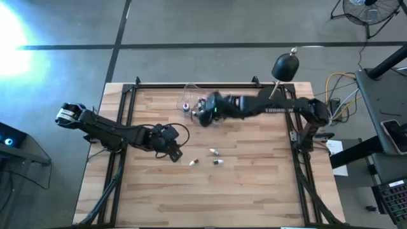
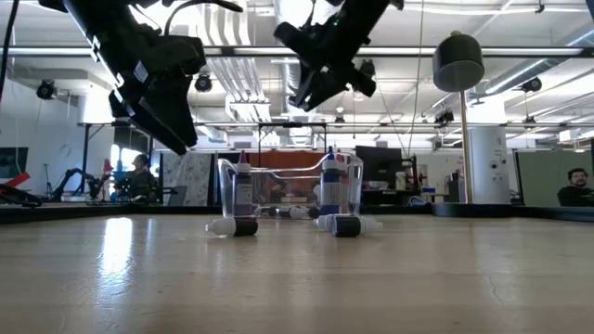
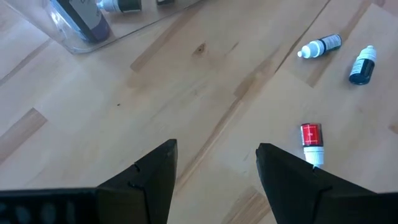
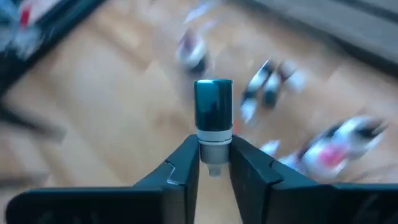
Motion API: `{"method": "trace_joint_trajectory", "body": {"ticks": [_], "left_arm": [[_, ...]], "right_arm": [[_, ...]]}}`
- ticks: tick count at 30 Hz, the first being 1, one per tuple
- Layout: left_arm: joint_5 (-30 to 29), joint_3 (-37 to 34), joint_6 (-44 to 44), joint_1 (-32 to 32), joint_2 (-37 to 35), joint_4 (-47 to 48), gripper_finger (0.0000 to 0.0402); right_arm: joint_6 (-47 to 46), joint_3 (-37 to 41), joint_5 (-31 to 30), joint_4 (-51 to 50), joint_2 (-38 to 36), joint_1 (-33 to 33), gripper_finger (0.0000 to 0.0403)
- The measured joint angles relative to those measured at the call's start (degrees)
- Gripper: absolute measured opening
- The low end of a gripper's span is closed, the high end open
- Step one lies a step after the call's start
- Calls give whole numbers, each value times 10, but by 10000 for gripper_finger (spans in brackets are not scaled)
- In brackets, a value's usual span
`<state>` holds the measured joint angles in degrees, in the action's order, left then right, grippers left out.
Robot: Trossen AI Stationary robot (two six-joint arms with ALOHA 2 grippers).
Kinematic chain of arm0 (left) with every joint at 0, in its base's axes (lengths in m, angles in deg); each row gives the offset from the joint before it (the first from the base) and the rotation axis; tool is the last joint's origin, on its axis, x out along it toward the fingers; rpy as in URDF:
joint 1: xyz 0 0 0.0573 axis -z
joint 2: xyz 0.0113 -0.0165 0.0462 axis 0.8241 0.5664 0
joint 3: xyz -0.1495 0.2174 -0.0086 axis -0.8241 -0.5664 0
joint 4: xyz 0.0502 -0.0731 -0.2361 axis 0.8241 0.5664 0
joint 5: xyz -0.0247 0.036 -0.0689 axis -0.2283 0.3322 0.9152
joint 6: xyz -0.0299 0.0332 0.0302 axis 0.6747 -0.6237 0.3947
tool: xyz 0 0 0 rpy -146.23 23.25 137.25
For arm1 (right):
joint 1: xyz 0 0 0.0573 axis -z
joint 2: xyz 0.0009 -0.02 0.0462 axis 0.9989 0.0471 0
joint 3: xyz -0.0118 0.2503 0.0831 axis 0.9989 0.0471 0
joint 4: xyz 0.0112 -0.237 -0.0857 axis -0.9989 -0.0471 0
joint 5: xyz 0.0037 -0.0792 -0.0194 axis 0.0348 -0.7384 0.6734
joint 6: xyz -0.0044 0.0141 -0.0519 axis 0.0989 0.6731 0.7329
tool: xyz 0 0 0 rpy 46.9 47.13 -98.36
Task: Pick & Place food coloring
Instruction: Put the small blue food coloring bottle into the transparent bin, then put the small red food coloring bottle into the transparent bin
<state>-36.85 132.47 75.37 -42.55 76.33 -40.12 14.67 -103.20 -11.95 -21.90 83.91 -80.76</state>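
Hovering above the wooden counter (image 1: 254, 191), my left jaws (image 3: 214, 168) are spread and hold nothing; a red bottle (image 3: 311, 142) lies just beside them, with two more bottles (image 3: 341, 55) farther off. My right jaws (image 4: 214, 163) pinch a teal bottle (image 4: 213, 112) by its pale cap, above the clear tub (image 2: 288, 186).

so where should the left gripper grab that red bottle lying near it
Grip the red bottle across its round body, on the red label section, not the narrower white cap end. It lies flat on the wooden table, so coming straight down from above probably works best, fingers straddling its long axis. The left gripper is open beside it; the two other loose bottles lie apart.
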Motion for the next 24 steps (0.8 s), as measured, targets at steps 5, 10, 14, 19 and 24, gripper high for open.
{"method": "trace_joint_trajectory", "body": {"ticks": [5,10,14,19,24], "left_arm": [[23,0,5,0,0,-11,195],[34,-18,14,0,0,-76,195],[35,-26,38,-1,3,-115,195],[53,-15,72,-1,29,-122,195],[104,7,89,7,89,-121,195]], "right_arm": [[16,-32,1,-10,0,49,152],[38,-42,6,-30,-3,43,226],[65,-43,20,-74,-9,6,261],[32,-43,21,-189,-14,-47,273],[-42,-36,18,-283,-19,-98,265]]}}
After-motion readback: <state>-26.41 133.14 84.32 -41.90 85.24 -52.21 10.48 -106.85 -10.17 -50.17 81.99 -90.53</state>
